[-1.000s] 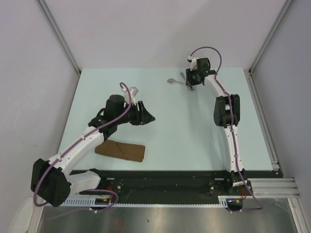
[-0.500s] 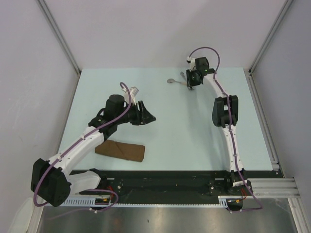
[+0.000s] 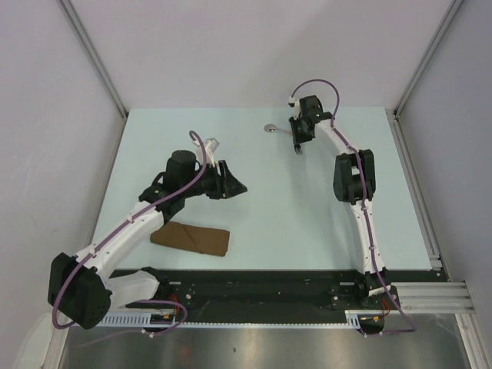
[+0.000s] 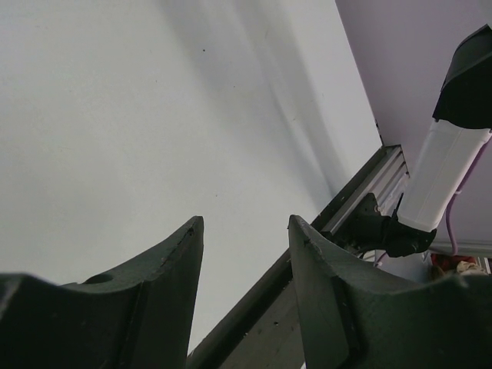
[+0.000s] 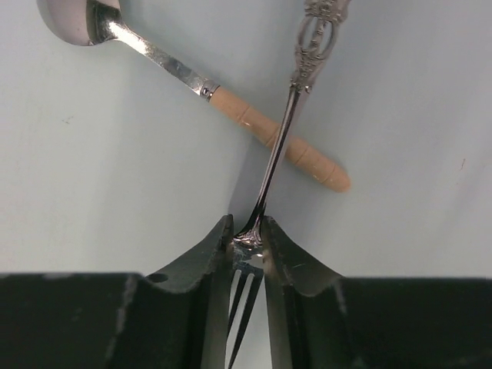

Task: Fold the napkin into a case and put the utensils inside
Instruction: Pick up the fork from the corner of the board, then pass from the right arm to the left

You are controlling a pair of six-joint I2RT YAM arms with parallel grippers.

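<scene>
The right gripper (image 5: 247, 231) is clamped on the neck of the fork (image 5: 278, 142), whose ornate handle crosses over the tan handle of the spoon (image 5: 154, 52) at the table's (image 3: 254, 207) far side. The left gripper (image 4: 246, 231) hangs with jaws apart, holding nothing (well away from the fork). The napkin (image 3: 191, 238), folded into a flat brown strip, lies near the front edge.

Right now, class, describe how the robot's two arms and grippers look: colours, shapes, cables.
The left arm and right arm have slim white links and bulky black joint housings, with a purple cable looping along each. The left gripper and right gripper each carry two dark, tapered fingers.
</scene>
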